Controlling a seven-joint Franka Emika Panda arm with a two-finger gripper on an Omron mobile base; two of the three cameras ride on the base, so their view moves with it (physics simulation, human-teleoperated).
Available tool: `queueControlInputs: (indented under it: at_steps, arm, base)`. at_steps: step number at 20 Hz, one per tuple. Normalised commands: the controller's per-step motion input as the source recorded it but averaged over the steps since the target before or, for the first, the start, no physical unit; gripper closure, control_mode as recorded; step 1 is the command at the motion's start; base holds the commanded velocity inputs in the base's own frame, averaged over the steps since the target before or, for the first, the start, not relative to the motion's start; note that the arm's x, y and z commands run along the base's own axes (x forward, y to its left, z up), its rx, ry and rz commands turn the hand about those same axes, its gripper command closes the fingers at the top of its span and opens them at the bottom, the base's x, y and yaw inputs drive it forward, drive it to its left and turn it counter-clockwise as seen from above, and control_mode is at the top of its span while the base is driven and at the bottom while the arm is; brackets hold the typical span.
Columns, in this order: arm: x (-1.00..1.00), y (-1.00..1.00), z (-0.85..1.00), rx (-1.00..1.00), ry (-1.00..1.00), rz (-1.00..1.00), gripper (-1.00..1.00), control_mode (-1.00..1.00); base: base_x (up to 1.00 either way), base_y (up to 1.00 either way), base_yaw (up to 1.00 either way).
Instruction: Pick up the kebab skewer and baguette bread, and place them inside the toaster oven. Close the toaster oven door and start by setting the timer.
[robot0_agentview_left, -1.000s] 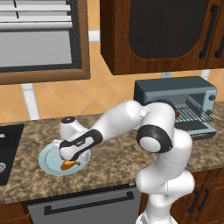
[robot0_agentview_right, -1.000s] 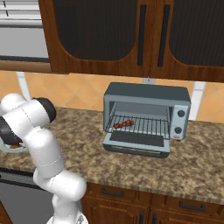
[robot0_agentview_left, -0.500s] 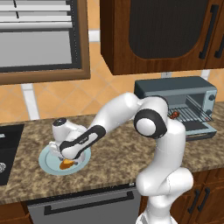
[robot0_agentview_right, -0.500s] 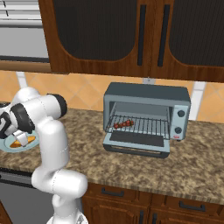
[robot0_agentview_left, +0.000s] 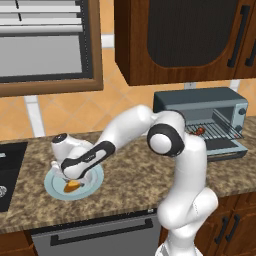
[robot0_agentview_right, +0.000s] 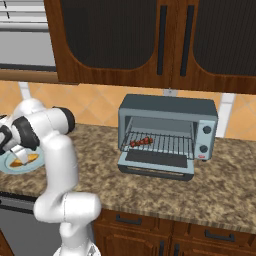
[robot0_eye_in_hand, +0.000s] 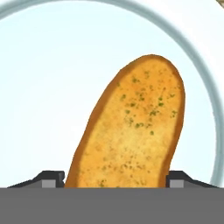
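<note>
Granite counter (robot0_agentview_left: 135, 175), lower left: your gripper (robot0_eye_in_hand: 114, 178) has dropped onto the plate (robot0_agentview_left: 92, 185), jaws narrowing beside the baguette (robot0_eye_in_hand: 133, 131), grip unconfirmed; skewer (robot0_agentview_right: 141, 142) already in oven (robot0_agentview_right: 167, 135).

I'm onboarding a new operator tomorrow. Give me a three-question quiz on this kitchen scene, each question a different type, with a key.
1. True or false: the kebab skewer already lies on the rack inside the toaster oven.
2. Multiple choice: the baguette bread rests on A) the granite counter, B) a pale blue plate, C) the oven rack.
3. Fill in: the toaster oven door is ____.

Key
1. True.
2. B. In the hand view the gripper has a fingertip on either side of the bread's near end.
3. Open, dropped down flat.
</note>
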Motion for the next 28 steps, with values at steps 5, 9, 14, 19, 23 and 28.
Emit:
queueControlInputs:
  at_steps: [5,9,14,19,23,28]
  arm:
    - [-0.35,-0.37,-0.15,0.15,-0.10,0.00,1.00,-1.00]
    - [-0.18,-0.44,-0.08,0.20,-0.10,0.00,1.00,-1.00]
    - [0.00,-0.33,0.55,0.18,-0.03,0.00,1.00,-1.00]
    - [-0.25,-0.38,0.99,0.02,-0.03,0.01,1.00,-1.00]
    - [-0.56,-0.82,0.80,-0.01,-0.05,0.17,1.00,-1.00]
    - [-0.38,-0.97,0.65,-0.01,-0.10,0.25,1.00,-1.00]
  base:
    - [0.00,0.00,0.00]
    - [0.00,0.00,0.00]
    - [0.00,0.00,0.00]
    - [0.00,0.00,0.00]
    - [0.00,0.00,0.00]
    - [0.00,0.00,0.00]
